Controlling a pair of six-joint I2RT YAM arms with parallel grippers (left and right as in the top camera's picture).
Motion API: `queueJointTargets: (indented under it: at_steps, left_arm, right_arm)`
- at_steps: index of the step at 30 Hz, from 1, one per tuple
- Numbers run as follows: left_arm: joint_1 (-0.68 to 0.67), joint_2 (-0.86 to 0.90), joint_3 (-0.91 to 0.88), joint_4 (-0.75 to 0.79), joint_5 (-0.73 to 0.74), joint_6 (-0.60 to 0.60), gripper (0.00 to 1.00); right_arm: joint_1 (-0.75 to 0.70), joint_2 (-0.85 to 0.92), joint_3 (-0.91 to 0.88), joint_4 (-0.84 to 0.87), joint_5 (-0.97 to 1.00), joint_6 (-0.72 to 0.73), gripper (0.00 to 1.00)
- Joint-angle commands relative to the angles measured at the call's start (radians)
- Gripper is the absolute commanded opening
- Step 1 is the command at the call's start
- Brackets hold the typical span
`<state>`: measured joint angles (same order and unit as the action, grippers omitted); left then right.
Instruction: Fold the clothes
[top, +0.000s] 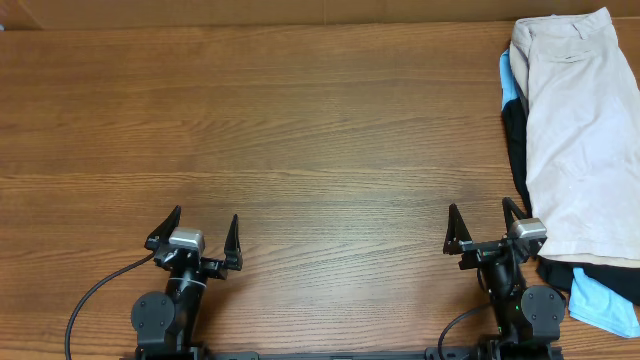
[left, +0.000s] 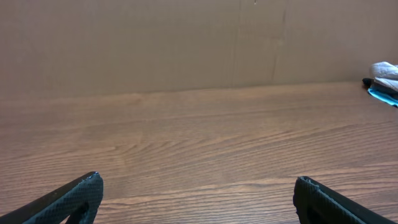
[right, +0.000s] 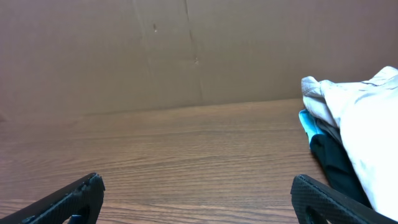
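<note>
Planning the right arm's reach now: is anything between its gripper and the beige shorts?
Nothing visible. The open right gripper has only bare table between it and the beige shorts, which lie on top of the black garment and the light-blue garment.

Matt cloth meets your smooth wood-grain table (top: 300, 130).
You see pale beige shorts (top: 580, 140) of soft, creased cloth; the backdrop (right: 155, 50) is dull brown cardboard.
</note>
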<state>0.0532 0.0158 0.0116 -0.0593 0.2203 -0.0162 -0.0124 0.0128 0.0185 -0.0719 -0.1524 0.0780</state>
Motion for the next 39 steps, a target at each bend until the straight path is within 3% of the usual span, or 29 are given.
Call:
queueJointTargets:
  at_steps: [1,20,28,39]
  left_arm:
    - [0.006,0.003,-0.007,0.004,-0.013,0.01,1.0]
    - [0.006,0.003,-0.007,0.004,-0.013,0.009,1.0]
    - [0.005,0.003,-0.007,0.004,-0.01,0.009,1.0]
    - [0.005,0.003,-0.007,0.019,-0.01,0.01,1.0]
  right_arm:
    - [0.005,-0.01,-0.01,0.004,0.006,-0.004,1.0]
    - [0.005,-0.01,-0.01,0.019,-0.002,0.003,1.0]
    - [0.005,-0.01,-0.002,0.314,-0.03,0.003,1.0]
    - [0.005,0.017,0.117,0.227,0.033,-0.09,1.0]
